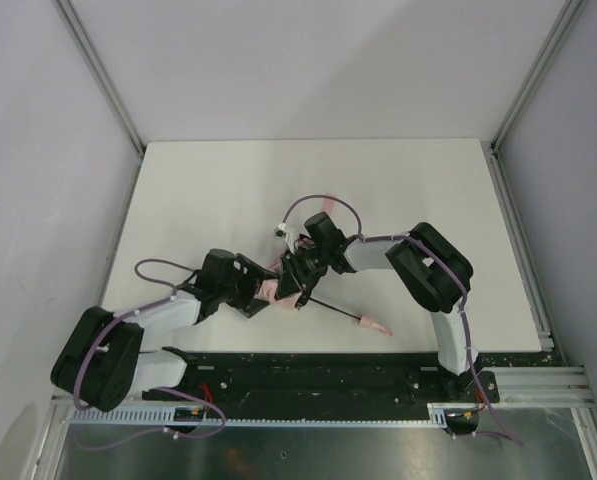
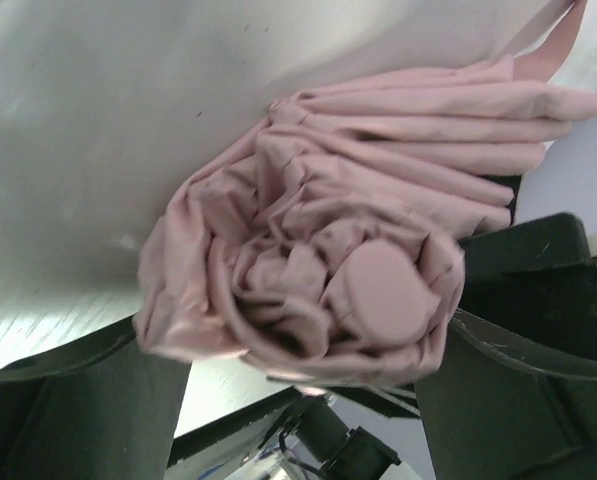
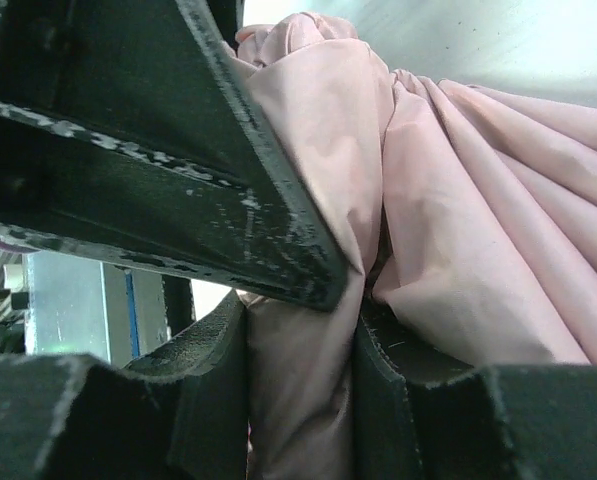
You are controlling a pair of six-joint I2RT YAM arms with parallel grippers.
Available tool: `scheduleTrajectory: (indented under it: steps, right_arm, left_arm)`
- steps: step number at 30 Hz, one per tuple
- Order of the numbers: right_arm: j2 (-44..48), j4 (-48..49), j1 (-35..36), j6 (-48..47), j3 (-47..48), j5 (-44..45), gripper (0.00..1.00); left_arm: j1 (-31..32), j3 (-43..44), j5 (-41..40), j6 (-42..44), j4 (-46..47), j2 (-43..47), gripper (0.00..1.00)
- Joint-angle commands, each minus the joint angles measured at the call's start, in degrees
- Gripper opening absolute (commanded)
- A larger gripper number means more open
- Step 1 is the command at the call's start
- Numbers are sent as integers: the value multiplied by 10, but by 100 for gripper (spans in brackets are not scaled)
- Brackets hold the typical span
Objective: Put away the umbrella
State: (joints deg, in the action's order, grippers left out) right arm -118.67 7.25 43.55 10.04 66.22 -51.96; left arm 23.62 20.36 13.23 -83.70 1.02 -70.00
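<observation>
Bundling the canopy tight looks like the step in hand (my read, nothing confirms it). The right pincer [image 3: 298, 395] is clamping a fold of the pink canopy [image 3: 478, 200] between its pads, with fabric bulging above and below the pinch. The left pincer [image 2: 296, 350] is standing wide around the bunched end of the umbrella [image 2: 308, 230], cloth filling the gap from finger to finger. I can't tell whether it is pressing or merely touching.

To do this well, left should be closing square across the bundle, just behind the round end cap [image 2: 383, 290]. The loose outer folds would likely be slipping out. Right should be acting as the anchor while left is gathering. Go slow, since fabric gives.

The umbrella is lying in the middle of the table [image 1: 228, 190] between the two wrists, canopy tucked under both pincers. The black shaft [image 1: 330, 307] is running out toward the near right and ending in the pink handle [image 1: 376, 325], well apart from either pincer. Nothing is controlling that end, so it may swing when the bundle turns.
</observation>
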Motion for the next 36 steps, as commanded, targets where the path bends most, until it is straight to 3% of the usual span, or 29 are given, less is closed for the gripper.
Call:
scheduleTrajectory:
  steps: [1,8,11,12,14,19,25,32,36]
  right_arm:
    - [-44,-175,8,-8,-43,37,0]
    - [-30,-170,12,-14,-43,27,0]
    - [-13,-172,12,-11,-43,47,2]
    - [-3,-171,12,-5,-43,60,5]
    - [25,-162,15,15,-43,98,13]
    - [125,-147,48,39,-43,233,45]
    - [228,-169,153,-55,-46,497,80]
    - [222,-139,286,-180,-53,818,91]
    - [178,-118,312,-199,-45,901,90]
  left_arm:
    - [-6,7,-101,26,-2,-71,82]
    - [-7,-11,-115,43,61,-99,47]
    - [-7,-12,-110,50,56,-98,22]
    - [-7,-11,-104,51,51,-101,18]
    - [-8,-5,-91,53,37,-112,15]
    - [-7,-4,-60,57,27,-134,6]
    - [-7,-1,-40,64,8,-128,2]
    - [-7,4,-35,71,-24,-115,0]
    - [-8,4,-29,70,-33,-112,0]
